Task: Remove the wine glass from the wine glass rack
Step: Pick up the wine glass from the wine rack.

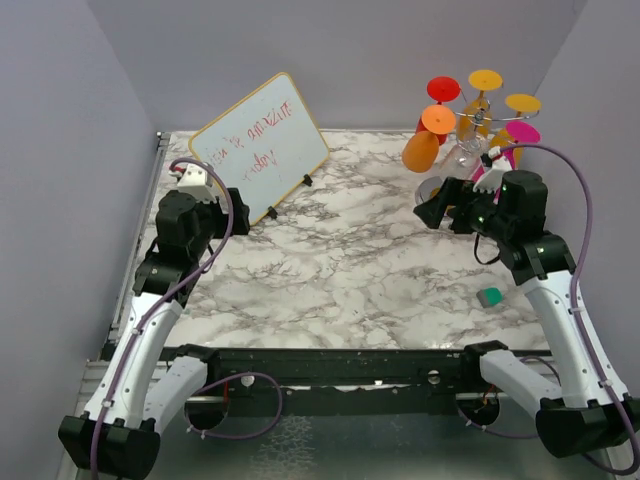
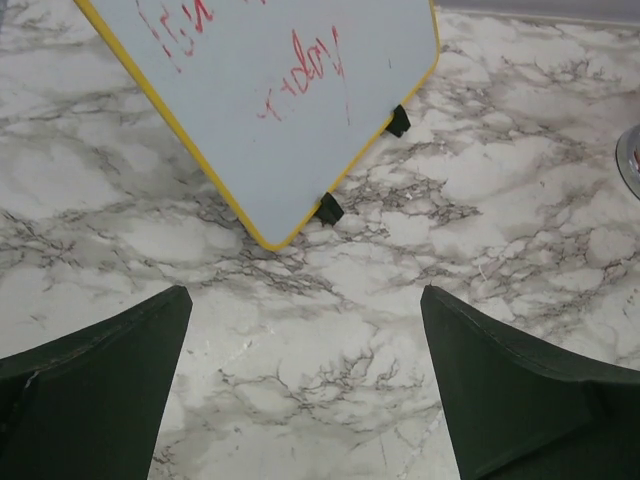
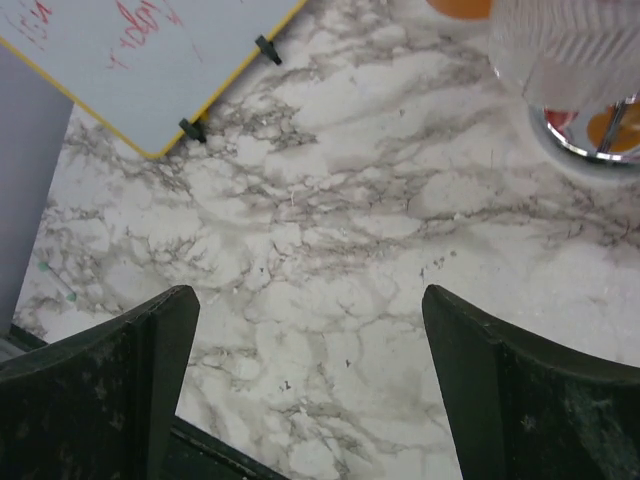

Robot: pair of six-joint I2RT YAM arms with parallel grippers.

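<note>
left hand and right hand gape empty; right wrist view crops wine glass and rack.

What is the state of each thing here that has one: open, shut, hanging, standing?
Left end effector: open, empty.
Right end effector: open, empty.
Wine glasses: hanging upside down on the rack.
Rack: standing upright.
Whiteboard: propped up, tilted, with red writing.
Green block: lying loose.

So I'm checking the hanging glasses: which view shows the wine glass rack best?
Top external: the wine glass rack shows its scroll arms and hanging glasses. Right wrist catches only part of its mirrored base; left wrist just a silver sliver at the frame edge.
</note>
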